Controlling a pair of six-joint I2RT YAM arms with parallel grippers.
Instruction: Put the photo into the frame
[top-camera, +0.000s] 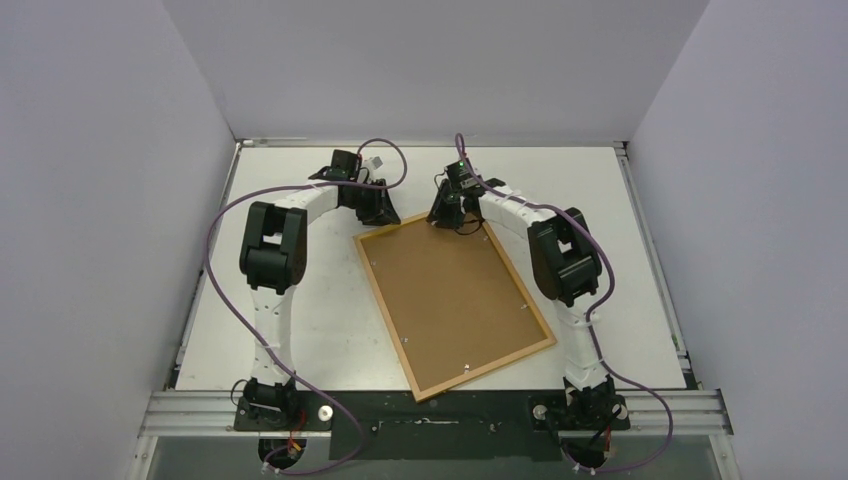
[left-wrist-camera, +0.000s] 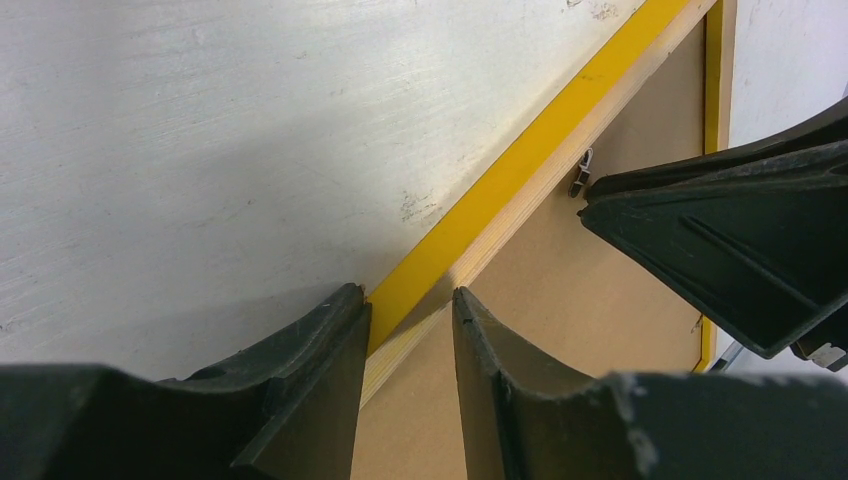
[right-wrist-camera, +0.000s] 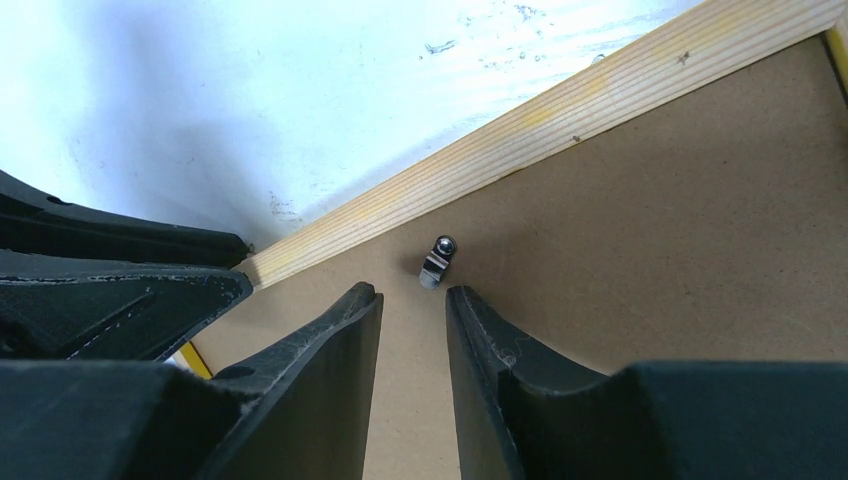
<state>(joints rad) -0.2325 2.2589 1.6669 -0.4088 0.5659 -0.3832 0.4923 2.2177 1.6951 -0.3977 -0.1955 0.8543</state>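
On the wooden frame (right-wrist-camera: 560, 120), left fingers (left-wrist-camera: 310, 380) are closing on its rail (right fingers (right-wrist-camera: 320, 380) apart).

White and black jointed left arm (top-camera: 272, 248), matching right arm (top-camera: 562, 255), purple cables (top-camera: 207, 262) along both, green light (top-camera: 460, 166) on right wrist, matte black ribbed fingers (left-wrist-camera: 300, 400) on left gripper (left-wrist-camera: 408, 295) and right gripper (right-wrist-camera: 410, 292)

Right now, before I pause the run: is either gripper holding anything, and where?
The left gripper is still closing on the frame's rail, not holding it yet; the right gripper holds nothing.
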